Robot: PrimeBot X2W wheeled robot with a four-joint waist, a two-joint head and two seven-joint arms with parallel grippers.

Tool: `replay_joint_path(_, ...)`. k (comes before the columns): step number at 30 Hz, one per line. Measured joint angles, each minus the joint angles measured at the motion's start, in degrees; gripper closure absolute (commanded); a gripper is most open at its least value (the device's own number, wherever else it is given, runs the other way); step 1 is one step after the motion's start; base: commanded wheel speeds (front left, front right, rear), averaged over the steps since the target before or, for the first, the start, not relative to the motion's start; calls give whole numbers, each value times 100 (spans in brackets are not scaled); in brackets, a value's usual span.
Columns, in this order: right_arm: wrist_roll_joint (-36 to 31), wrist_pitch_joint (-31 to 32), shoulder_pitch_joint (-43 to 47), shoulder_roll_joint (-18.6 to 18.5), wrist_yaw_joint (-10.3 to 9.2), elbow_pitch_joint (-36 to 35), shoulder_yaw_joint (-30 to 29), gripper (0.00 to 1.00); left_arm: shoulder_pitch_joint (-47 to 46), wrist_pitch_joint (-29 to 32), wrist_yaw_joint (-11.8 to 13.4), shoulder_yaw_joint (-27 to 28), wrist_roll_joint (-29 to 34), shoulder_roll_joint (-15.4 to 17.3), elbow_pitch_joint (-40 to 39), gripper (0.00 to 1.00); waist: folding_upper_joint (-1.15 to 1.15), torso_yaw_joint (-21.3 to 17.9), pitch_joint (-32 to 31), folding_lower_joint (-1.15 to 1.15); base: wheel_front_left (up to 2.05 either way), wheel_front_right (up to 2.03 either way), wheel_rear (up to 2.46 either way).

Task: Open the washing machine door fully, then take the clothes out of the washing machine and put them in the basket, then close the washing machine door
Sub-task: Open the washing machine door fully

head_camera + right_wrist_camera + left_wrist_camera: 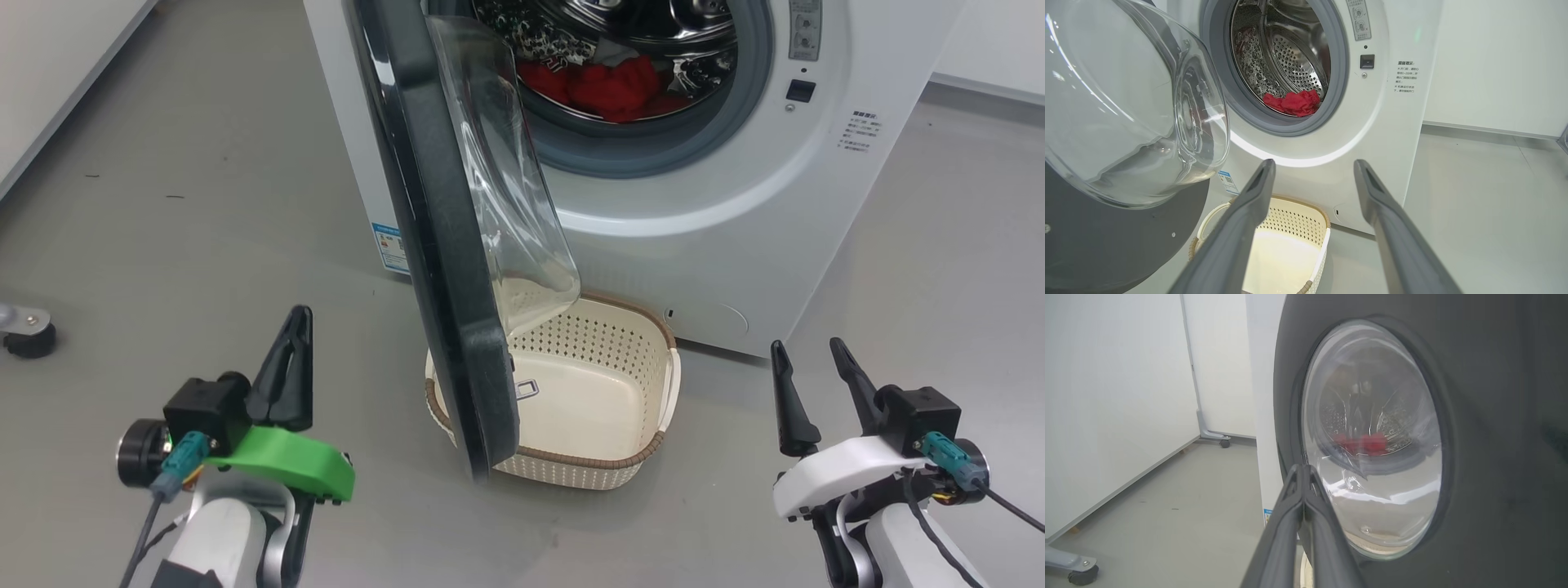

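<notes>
1. The washing machine door (445, 269) stood partly open, edge-on, overhanging the 9 o'clock side of the basket (588, 339).
2. The clothes (612, 88) lay red in the drum of the washing machine (735, 245), at 12 o'clock from the basket.
3. The left gripper (300, 314), fingers pressed together and empty, sat at the door's 8 o'clock.
4. The right gripper (807, 347), spread wide, held nothing at the basket's 3 o'clock.

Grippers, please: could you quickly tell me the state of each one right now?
Left gripper: shut, holding nothing.
Right gripper: open, holding nothing.
</notes>
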Motion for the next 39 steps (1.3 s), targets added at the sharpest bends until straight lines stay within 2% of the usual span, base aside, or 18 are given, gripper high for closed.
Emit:
replay_joint_path(13,-141,0,33,115,126,41,-135,0,-485,-119,26,-27,421,46,-1774,100,0,73,-70,0,0,0,0)
replay_joint_path(17,-202,0,74,152,174,68,-168,0,-550,-120,-83,-277,494,25,-2312,100,0,71,-91,0,0,0,0)
replay_joint_path(20,-234,0,96,188,176,74,-194,0,-550,-121,-261,-628,510,-2,-2574,100,0,60,-100,0,0,0,0)
replay_joint_path(27,-282,0,101,240,271,98,-236,0,-471,111,-617,-1464,493,-102,-2758,100,0,8,-105,0,0,0,0)
replay_joint_path(35,-336,0,118,264,325,127,-287,0,71,758,-710,-2058,275,-111,-2465,100,0,-63,-82,0,0,0,0)
replay_joint_path(39,-363,0,118,288,327,134,-309,0,283,1047,-710,-2157,216,-110,-2179,100,0,-102,-61,0,0,0,0)
